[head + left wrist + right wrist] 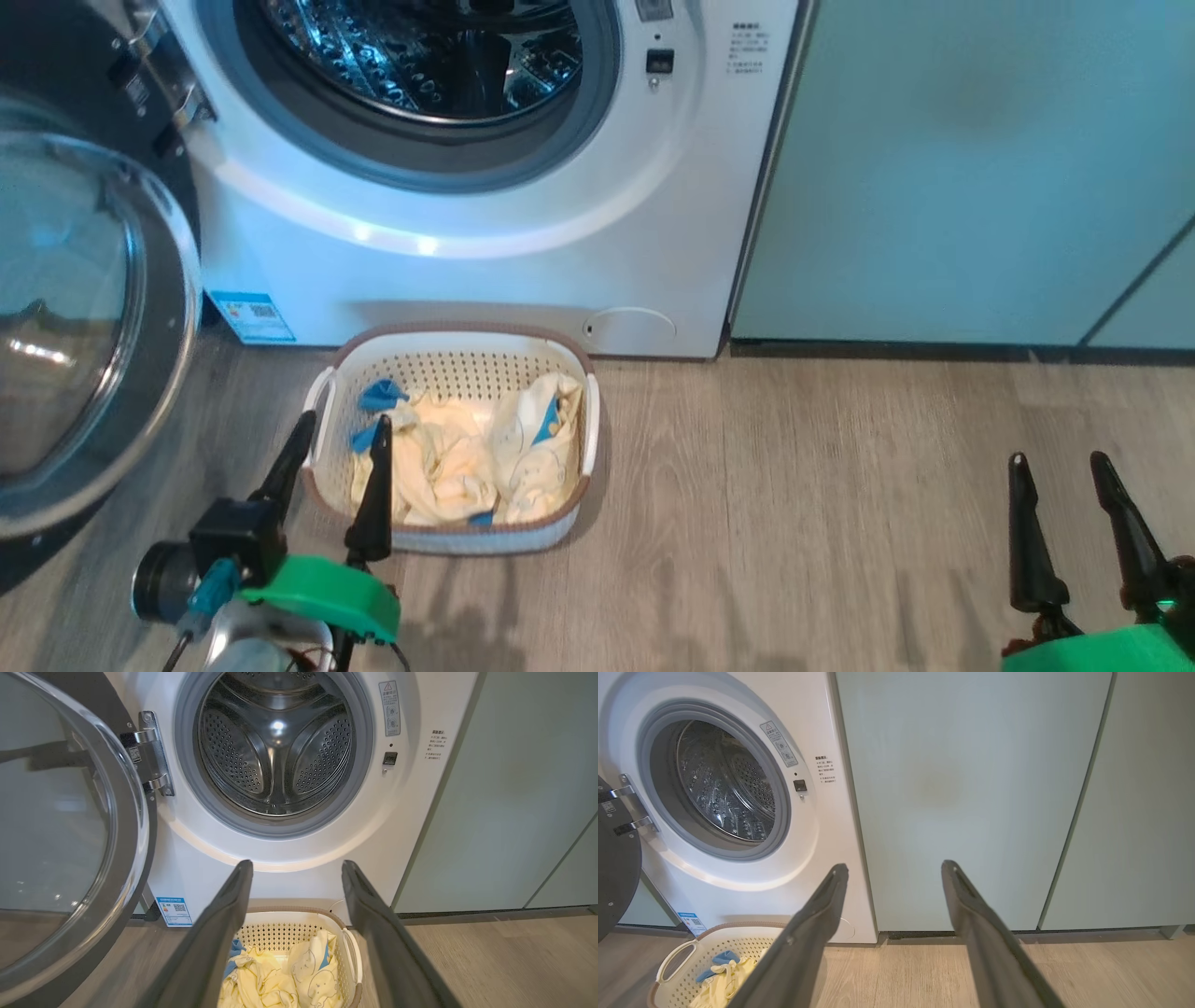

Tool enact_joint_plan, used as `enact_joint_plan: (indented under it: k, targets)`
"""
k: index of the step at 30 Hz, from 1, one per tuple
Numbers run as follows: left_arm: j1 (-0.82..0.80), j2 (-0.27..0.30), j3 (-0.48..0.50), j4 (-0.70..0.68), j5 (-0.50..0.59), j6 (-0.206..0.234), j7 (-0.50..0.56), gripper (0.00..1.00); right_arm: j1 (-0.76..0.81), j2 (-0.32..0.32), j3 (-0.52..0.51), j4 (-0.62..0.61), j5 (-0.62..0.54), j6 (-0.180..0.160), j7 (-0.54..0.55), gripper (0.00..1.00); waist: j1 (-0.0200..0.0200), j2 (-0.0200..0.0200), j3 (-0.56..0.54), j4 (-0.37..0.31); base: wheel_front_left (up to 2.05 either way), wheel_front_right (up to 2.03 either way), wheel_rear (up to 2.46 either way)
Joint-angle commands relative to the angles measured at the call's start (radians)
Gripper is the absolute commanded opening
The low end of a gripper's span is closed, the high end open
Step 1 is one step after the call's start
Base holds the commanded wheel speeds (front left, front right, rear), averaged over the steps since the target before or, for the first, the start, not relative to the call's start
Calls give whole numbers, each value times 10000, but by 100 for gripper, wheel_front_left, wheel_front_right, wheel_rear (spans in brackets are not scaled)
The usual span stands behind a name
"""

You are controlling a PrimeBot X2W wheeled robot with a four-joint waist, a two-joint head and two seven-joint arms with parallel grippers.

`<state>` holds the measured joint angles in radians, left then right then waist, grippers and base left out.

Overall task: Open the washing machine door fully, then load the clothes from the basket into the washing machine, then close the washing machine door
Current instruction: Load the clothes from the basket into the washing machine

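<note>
The white washing machine (485,271) stands at the far side, drum mouth facing near, with pale green cabinets (980,168) on its right. The washing machine door (84,308) is swung wide to the left on its hinge, its glass bowl bulging to the right. The basket (457,329) sits upright on the wooden floor (822,504) just in front of the machine, handles left and right. The clothes (467,457) lie crumpled inside, blue trim at the far left. The left claw (344,420) hangs spread over the basket's near-left corner, fingers pointing far. The right claw (1059,458), also spread and holding nothing, is well apart to the right.
</note>
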<state>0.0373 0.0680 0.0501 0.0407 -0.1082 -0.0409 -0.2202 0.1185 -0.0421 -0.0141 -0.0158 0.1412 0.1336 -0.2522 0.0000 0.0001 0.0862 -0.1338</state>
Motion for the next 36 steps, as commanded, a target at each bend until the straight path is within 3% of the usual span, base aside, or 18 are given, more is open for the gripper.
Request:
enact_joint_plan:
  k: [1,13,30,36]
  targets:
    - [-385,209,241,-368,-41,36,-83,100,-343,-82,175,-373,78,-29,-95,100,0,-1,21,11,213,-213,0]
    - [-531,324,130,-406,-83,47,-180,100,-483,-81,230,-347,101,-29,-95,100,0,-1,202,43,137,-137,0]
    - [-557,401,-39,-293,-108,145,-271,100,-514,-81,201,-335,71,-29,-95,100,0,-1,271,89,7,-7,0]
    - [-634,431,-220,-177,-233,-42,-225,100,-500,-81,222,-373,75,-29,-95,100,0,-1,327,101,0,0,0]
